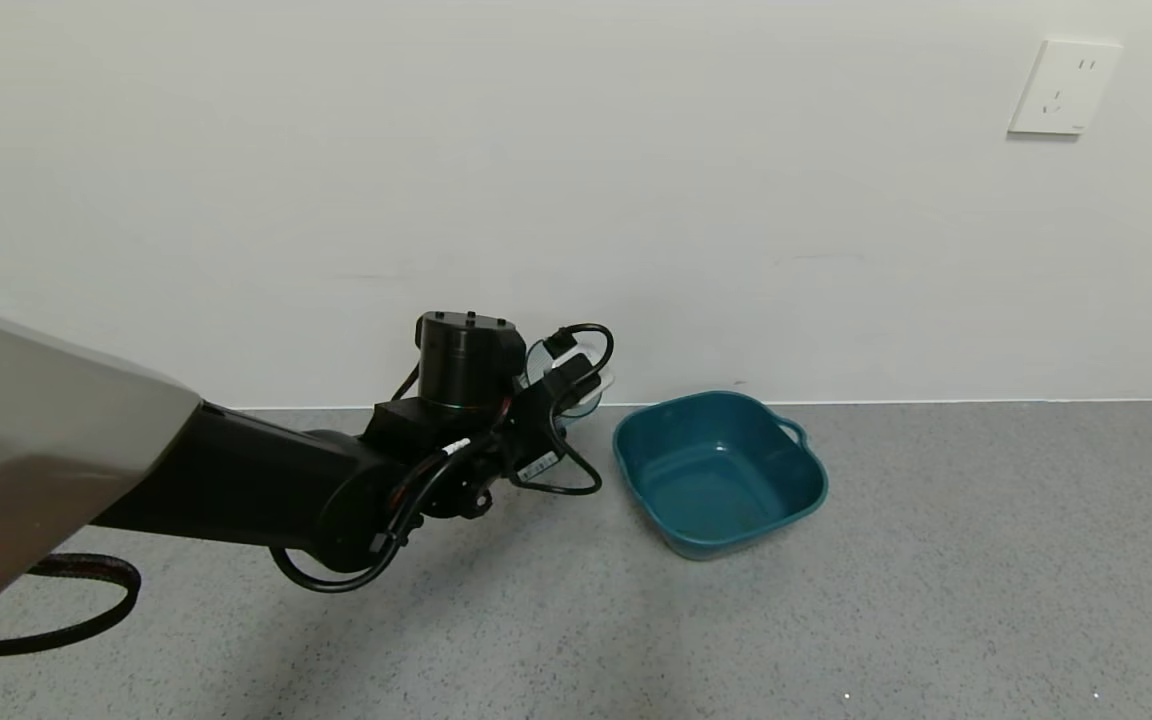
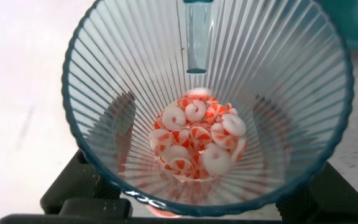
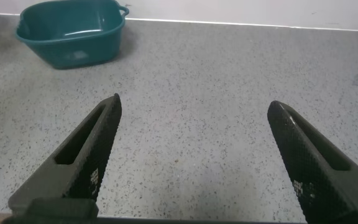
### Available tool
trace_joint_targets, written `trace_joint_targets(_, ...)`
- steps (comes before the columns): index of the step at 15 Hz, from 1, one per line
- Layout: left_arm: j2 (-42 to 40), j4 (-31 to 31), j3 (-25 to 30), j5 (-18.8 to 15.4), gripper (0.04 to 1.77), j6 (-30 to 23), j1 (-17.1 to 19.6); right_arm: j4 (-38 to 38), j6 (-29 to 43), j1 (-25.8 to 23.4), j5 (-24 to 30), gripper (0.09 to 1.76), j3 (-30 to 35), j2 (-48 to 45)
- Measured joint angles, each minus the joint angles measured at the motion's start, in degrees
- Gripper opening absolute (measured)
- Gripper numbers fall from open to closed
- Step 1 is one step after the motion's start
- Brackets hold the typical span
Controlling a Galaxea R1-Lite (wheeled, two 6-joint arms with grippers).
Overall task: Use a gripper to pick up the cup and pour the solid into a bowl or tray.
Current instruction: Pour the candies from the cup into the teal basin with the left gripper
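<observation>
1. Left gripper (image 1: pixel 576 395) sits at centre-left of the head view, at the end of a grey-black arm reaching in from the left edge; its fingers are held wide apart around the cup (image 1: pixel 564 378), of which only a sliver of clear tinted rim shows behind the wrist and cables
2. Left wrist view looks straight down into the cup (image 2: pixel 135 93): ribbed transparent blue-green wall, rim filling nearly the whole frame, handle at top centre
3. The solid (image 2: pixel 196 142) lies heaped at the cup's bottom, centre of that frame: small round flat pieces, orange-red and white
4. Dark gripper fingers (image 2: pixel 126 121) show through the wall on both sides of the cup, pressed against it
5. Basin (image 1: pixel 796 470), dark teal, rounded-square, stands on the speckled grey tabletop (image 1: pixel 986 560) right of centre in the head view, just beside the gripper and close to the wall; the cup is not over it; nothing distinct is visible inside the basin
6. Right gripper (image 3: pixel 191 158): two black fingers spread wide at the bottom of the right wrist view, holding nothing, above bare tabletop; basin (image 3: pixel 73 46) at upper left of that frame, well apart
7. White wall socket (image 1: pixel 1064 87) at upper right of the head view
</observation>
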Motion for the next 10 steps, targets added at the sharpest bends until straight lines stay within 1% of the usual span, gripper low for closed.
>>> trace_joint_targets(4,0.2,0.2,-3.3,1.7,1.3,10.8,-0.1,0.0,0.0,0.0,0.0,1.71,0.0,0.0)
trace_joint_targets(6,0.2,-0.1,-4.9,5.4,1.3,16.3,-0.9,0.0,0.0,0.0,0.0,1.71,0.0,0.0)
trace_joint_targets(7,0.2,-0.3,-5.7,6.5,1.3,17.6,-1.6,0.0,0.0,0.0,0.0,1.71,0.0,0.0)
trace_joint_targets(10,0.3,-0.3,-6.8,7.9,1.3,21.8,-4.0,0.0,0.0,0.0,0.0,1.71,0.0,0.0)
